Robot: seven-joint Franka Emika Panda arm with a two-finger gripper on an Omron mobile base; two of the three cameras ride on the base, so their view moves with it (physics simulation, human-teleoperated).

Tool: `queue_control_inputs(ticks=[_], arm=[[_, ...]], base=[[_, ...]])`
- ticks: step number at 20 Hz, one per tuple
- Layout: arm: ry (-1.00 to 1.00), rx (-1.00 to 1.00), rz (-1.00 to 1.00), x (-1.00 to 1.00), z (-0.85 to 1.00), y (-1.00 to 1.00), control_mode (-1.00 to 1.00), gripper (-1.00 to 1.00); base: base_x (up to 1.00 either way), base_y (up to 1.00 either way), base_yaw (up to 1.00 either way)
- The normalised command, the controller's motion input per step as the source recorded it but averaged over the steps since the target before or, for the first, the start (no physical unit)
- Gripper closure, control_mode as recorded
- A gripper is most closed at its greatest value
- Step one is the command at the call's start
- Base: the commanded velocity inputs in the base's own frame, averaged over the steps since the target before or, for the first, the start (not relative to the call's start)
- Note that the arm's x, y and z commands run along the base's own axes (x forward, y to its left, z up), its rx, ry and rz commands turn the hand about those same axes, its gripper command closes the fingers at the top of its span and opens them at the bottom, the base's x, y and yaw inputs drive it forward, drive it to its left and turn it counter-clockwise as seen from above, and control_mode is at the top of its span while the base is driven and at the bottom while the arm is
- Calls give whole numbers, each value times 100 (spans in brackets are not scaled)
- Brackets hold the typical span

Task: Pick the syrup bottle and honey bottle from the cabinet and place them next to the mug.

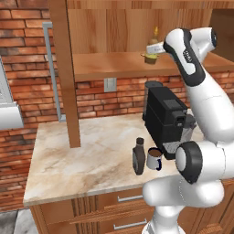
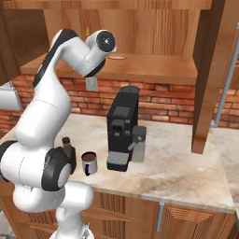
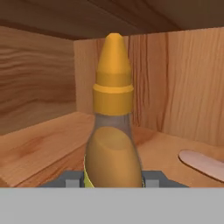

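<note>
1. Right up close in the hand view stands the honey bottle (image 3: 113, 144), amber with a pointed yellow cap.
2. Two small dark finger tips (image 3: 71, 179) sit at its sides, low down, one on each side. The jaws look nearly closed and pressed on the bottle, so they seem to be holding it.
3. It stands straight up. Its long side runs up and down, and the pointed cap points at the cabinet (image 1: 114, 64) roof.
4. Bare shelf board lies all around it. A pale flat thing (image 3: 203, 162) lies on the shelf to one side, apart from the bottle.
5. Plank walls close the cabinet in at the back and side. Its front is open, with a wooden post (image 1: 66, 73) at one end.
6. Down below is the marble desk (image 1: 91, 155). Near its front edge stands the syrup bottle (image 1: 139, 156), dark brown and upright.
7. Just beside it is the mug (image 1: 154, 159), white with a blue handle.
8. Behind the mug is the black coffee machine (image 1: 165, 119). To the left the desk has lots of bare room.
</note>
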Motion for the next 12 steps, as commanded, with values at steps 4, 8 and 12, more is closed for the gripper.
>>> queue_control_inputs(ticks=[4, 8, 12], arm=[[-12, 0, 0, -100, 0, 0, -100, 100], [-8, 0, 0, -100, 0, 0, -100, 100], [-1, 0, -4, -100, 10, 1, -100, 100]], base=[[0, 0, 0], [0, 0, 0], [0, 0, 0]])
